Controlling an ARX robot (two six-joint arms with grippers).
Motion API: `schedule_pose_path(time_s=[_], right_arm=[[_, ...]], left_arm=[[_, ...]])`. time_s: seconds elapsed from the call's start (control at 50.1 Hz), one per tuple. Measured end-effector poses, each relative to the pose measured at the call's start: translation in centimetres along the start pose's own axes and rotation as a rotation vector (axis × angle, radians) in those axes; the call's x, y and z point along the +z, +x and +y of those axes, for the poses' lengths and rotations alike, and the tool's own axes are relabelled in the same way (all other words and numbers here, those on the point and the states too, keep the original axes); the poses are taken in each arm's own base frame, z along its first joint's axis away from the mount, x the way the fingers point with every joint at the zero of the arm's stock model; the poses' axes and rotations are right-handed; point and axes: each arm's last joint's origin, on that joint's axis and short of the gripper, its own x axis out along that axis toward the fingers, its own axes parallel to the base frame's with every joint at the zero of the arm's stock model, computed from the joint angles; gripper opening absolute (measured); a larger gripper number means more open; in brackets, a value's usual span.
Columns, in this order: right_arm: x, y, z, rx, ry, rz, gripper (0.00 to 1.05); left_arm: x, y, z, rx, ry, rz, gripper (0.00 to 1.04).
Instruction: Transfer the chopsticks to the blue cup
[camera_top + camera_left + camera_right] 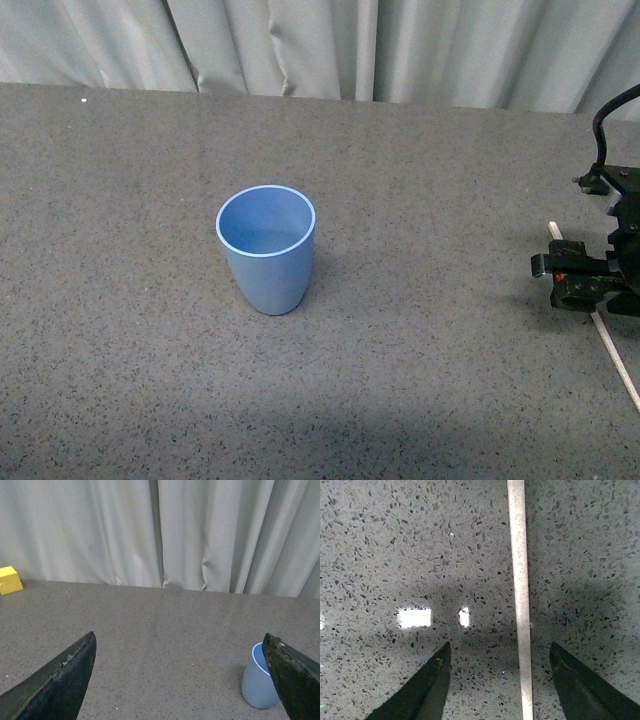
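Grey speckled tabletop (150, 350), pale curtains (300, 45) behind. The blue cup (266, 250) stands upright. The right gripper (500, 647), fingers spread, straddles the flat-lying chopstick (520, 605); the left gripper (179, 636) gapes wide.

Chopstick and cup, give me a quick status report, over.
Right claw open, straddling chopstick flat on table, not gripped. Left claw open, empty. Blue cup upright, empty. Nothing in the way.
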Motion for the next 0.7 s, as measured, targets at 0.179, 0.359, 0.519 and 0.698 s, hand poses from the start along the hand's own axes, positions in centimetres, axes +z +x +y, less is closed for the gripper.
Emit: schedule_pose_path(time_s=[0.179,0.359,0.519,0.698], right_arm=[[-0.1,0.3,0.0,-0.012,0.007,0.031,0.25],[0.2,-0.5,0.3,0.028,0.020,-0.003,0.01],[1.7,-5.2,2.2,0.138,-0.017,-0.286,0.01],[2.7,-10.1,5.4,0.307,-0.116,-0.619,0.01]], left_arm=[[0.0,0.0,0.0,0.000,0.000,0.000,0.98],[0.0,0.0,0.0,0.000,0.000,0.000,0.98],[0.0,0.0,0.0,0.000,0.000,0.000,0.98],[0.0,0.0,0.0,0.000,0.000,0.000,0.98]])
